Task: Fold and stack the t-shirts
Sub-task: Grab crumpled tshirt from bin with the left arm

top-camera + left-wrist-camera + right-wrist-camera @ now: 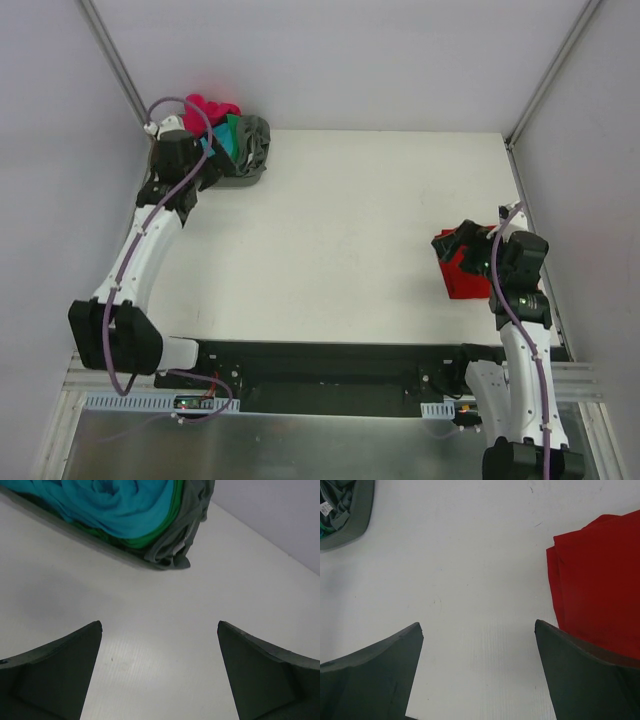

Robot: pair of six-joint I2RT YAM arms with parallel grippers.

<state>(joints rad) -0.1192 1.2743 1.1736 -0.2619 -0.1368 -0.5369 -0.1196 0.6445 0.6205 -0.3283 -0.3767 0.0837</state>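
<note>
Two grippers: both spread wide, nothing held in either.
Left gripper [160,625]: far-left corner, hovering over bare table [350,230] just short of tray [245,180]; fingers clear of the cloth.
Right gripper [479,625]: right side of table, beside red shirt [600,580]; its right finger hides the shirt's near edge in the wrist view, contact can't tell.
Teal shirt [100,505]: in tray, top of pile, rolled in loose soft folds, nearest the left gripper.
Green shirt [150,537]: thin band showing under the teal.
Grey shirt [195,510]: bunched at tray's end, spilling over the rim, white label showing.
Pink shirt [205,108]: heaped at tray's far side, by the wall.
Red shirt look: flat, layered edges, reads as already folded; lies on table well apart from tray.
Handling: all thin cloth, light, limp, no stiffness; should sag and drape once lifted; not fragile, not slippery.
Grasp spot: pinch a raised fold on top of the teal roll; a hem or shoulder would be better, none clear now.
Risk: shirts are tangled together; pulling teal likely drags green or grey along, may shift the tray.
Stage: judged early, one shirt done, pile in tray not yet folded.
Next: likely left gripper goes for teal; needs a forward reach and a drop onto the pile.
</note>
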